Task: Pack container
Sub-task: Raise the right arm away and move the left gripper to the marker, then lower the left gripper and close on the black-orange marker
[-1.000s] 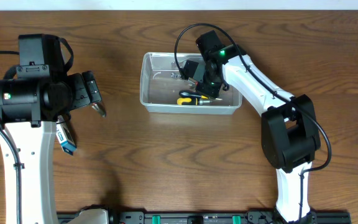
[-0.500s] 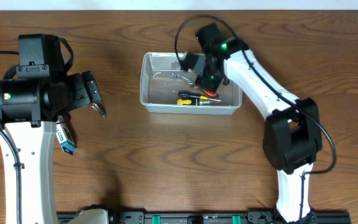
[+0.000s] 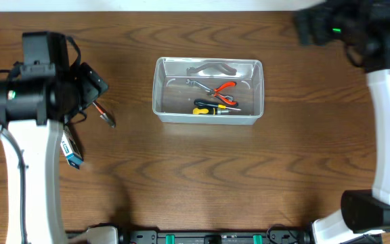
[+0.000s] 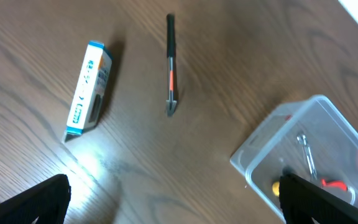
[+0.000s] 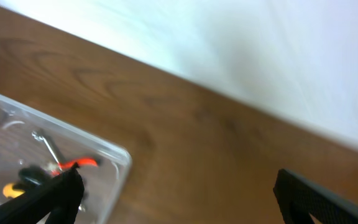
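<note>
The clear plastic container [image 3: 158,91] sits mid-table. Inside it lie red-handled pliers [image 3: 223,89], a yellow-and-black screwdriver [image 3: 210,109] and a small silver wrench [image 3: 195,83]. My right gripper [image 3: 309,27] hangs open and empty over the table's far right corner, well clear of the tub; in the right wrist view the gripper [image 5: 179,202] is wide open, with the container [image 5: 107,149] at lower left. My left gripper [image 4: 179,205] is open and empty above bare wood to the left of the container [image 4: 263,134].
A thin dark pen-like tool with a red band [image 3: 104,115] [image 4: 171,65] and a small blue-and-white box [image 3: 72,152] [image 4: 89,90] lie on the wood at the left, below my left arm. A pale wall runs along the far table edge.
My right gripper has opened, left the container and swung up to the far right corner. The red-handled pliers now lie in the tub. My left wrist has turned slightly.
</note>
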Controlling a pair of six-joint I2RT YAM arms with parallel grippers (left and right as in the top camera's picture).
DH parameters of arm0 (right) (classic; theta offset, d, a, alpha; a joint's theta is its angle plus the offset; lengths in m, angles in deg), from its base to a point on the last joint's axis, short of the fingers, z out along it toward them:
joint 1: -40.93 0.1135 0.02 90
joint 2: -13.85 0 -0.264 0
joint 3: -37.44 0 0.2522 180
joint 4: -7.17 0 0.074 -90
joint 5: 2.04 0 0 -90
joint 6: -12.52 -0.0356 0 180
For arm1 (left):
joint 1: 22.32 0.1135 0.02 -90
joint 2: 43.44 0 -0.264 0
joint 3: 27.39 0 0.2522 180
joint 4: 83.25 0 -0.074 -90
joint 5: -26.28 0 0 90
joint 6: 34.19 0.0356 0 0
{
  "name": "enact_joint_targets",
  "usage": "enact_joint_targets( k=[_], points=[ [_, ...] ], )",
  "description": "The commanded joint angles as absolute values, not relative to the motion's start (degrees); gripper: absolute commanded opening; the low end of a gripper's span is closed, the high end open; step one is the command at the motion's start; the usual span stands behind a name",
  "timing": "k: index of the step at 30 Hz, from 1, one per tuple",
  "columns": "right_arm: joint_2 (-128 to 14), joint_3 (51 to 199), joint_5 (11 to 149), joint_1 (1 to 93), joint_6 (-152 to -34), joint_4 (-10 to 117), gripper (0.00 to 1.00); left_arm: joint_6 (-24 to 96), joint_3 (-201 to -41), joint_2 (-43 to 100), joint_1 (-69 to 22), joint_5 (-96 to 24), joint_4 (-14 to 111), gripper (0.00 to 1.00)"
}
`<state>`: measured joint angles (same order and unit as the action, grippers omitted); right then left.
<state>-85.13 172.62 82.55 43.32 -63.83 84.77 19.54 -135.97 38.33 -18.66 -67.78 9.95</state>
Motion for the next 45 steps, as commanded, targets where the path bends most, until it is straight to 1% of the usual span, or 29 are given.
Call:
enact_joint_targets(
  k=[1,4,7,10,14,17,25,32,45],
  points=[
    [-89.22,171.42,77.59,38.67,-68.23,88.42,0.99,17.74,-136.02,45.77,-16.95,-63.39,10.39,0.98],
    [-90.58,171.4,77.59,35.91,-67.73,91.08,0.99,21.31,-136.02,52.43,-16.1,-59.56,10.74,0.98],
    [-91.36,171.4,77.59,34.69,-67.59,91.43,0.99,22.31,-136.02,58.51,-15.6,-59.34,11.46,0.98],
    [-91.49,171.4,77.61,34.58,-67.09,91.35,0.99,26.25,-136.02,63.4,-15.49,-59.14,12.49,0.98],
    [-91.54,171.4,77.63,34.58,-66.68,90.89,0.99,31.97,-135.99,67.97,-15.49,-59.17,13.06,0.98],
    [-91.62,171.4,77.74,34.58,-66.68,90.86,0.99,33.09,-135.78,70.27,-15.47,-59.19,14.02,0.98],
    [-92.24,171.4,78.79,34.58,-66.65,91.0,0.99,33.11,-132.48,72.3,-15.47,-58.27,20.09,0.98],
    [-92.24,171.4,78.92,34.58,-66.22,90.97,0.99,33.31,-127.23,72.3,-14.46,-55.12,25.97,0.98],
    [-92.24,171.4,78.92,34.58,-66.24,91.0,0.99,33.26,-122.12,72.3,-12.84,-55.1,30.96,0.98]
  ],
)
